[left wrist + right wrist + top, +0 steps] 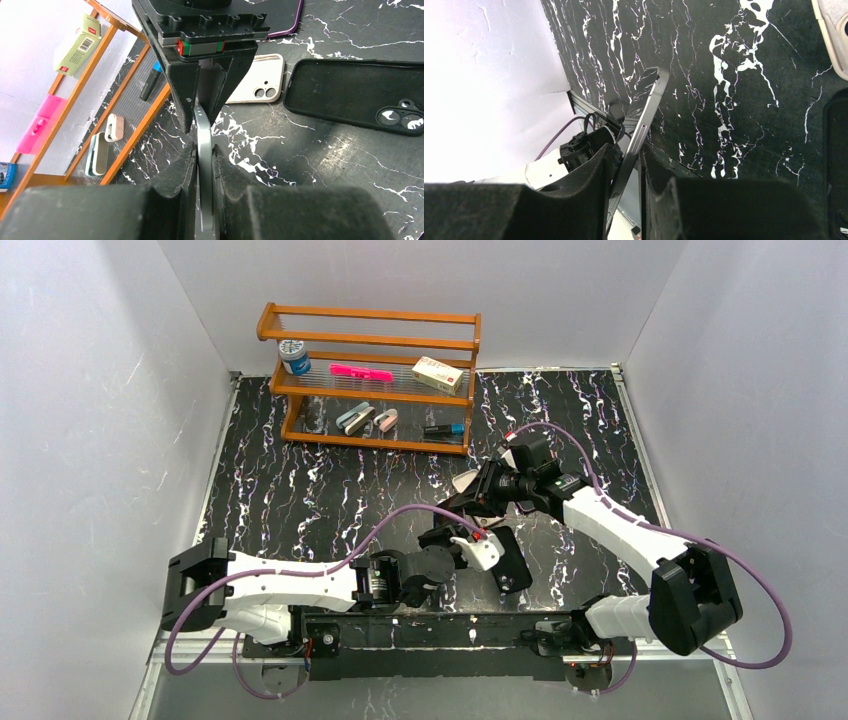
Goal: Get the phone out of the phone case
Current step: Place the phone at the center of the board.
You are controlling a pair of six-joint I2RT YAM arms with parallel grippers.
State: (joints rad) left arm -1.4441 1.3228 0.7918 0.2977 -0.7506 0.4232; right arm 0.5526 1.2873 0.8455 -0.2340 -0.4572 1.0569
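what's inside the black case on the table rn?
Nothing visible: the black case lies flat and looks empty, camera holes showing no lenses. The phone is out, pinched edge-on by the left gripper and right gripper. Underside hidden.

I'm working in a lab test cell: white panel walls enclosing a marbled black table.

Ahead of left gripper: blocked by right gripper; both clamp the edge-on phone, fingertips nearly meeting.
Right of left gripper: black case lies flat on the table, with free room above.
Beside right gripper: beige case, also flat.
Left of left gripper: open table up to the rack.
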